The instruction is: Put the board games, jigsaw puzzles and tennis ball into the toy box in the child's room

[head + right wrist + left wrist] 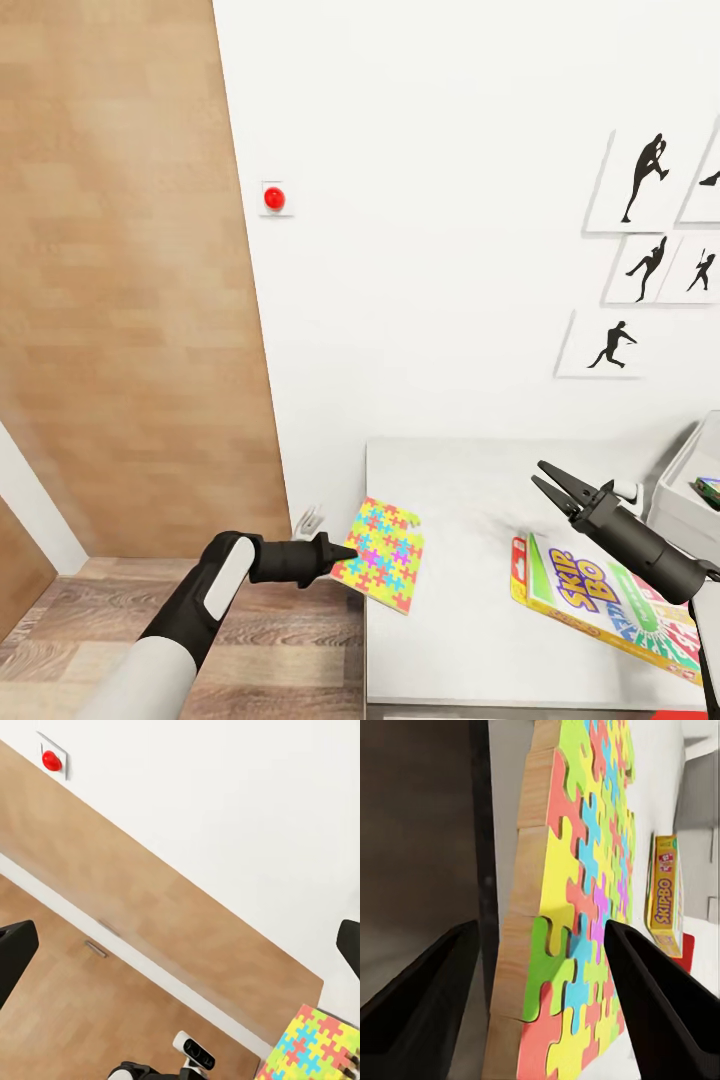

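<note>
The left gripper (540, 967) is straddling the puzzle (380, 553) with its jaws spread, since the puzzle is overhanging the table (450, 470) edge. The right gripper (548, 482) is hovering spread and empty above the SKIP-BO box (600, 610).

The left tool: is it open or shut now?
Open: the left tool's fingers stand apart on either side of the jigsaw puzzle's edge.

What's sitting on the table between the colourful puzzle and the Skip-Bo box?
Nothing: in the head view, bare grey table separates the puzzle from the Skip-Bo box.
</note>
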